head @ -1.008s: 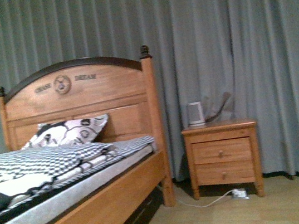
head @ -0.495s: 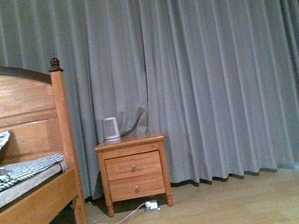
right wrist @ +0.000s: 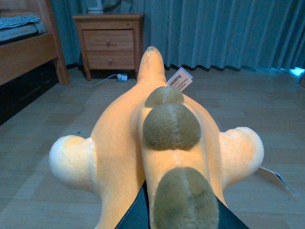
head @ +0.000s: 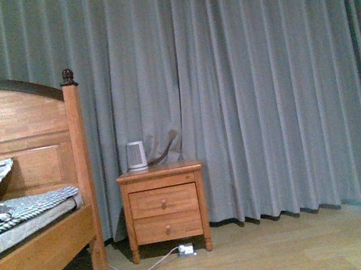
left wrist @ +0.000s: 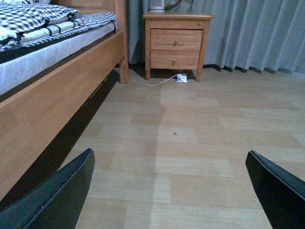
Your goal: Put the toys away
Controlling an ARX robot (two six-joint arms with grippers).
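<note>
The orange-yellow plush toy (right wrist: 124, 138) fills the right wrist view. It has olive-brown pads along its back and a white tag (right wrist: 179, 79). My right gripper (right wrist: 174, 217) is shut on it and holds it above the wooden floor, its black fingers (right wrist: 136, 214) showing under the toy's near end. My left gripper (left wrist: 174, 200) is open and empty, its two black fingers (left wrist: 62, 191) wide apart above the floor. Neither arm nor the toy shows in the front view.
A wooden bed (head: 36, 258) stands at the left, with checked bedding (head: 21, 206). A two-drawer wooden nightstand (head: 164, 209) stands beside it, with a white device (head: 135, 156) on top. A power strip and cable (head: 184, 249) lie under it. Grey curtains (head: 262, 89) hang behind.
The front view has swung to the right: the bed has slid towards the left edge and the nightstand from the right to the left of centre, then shifted slightly back.
</note>
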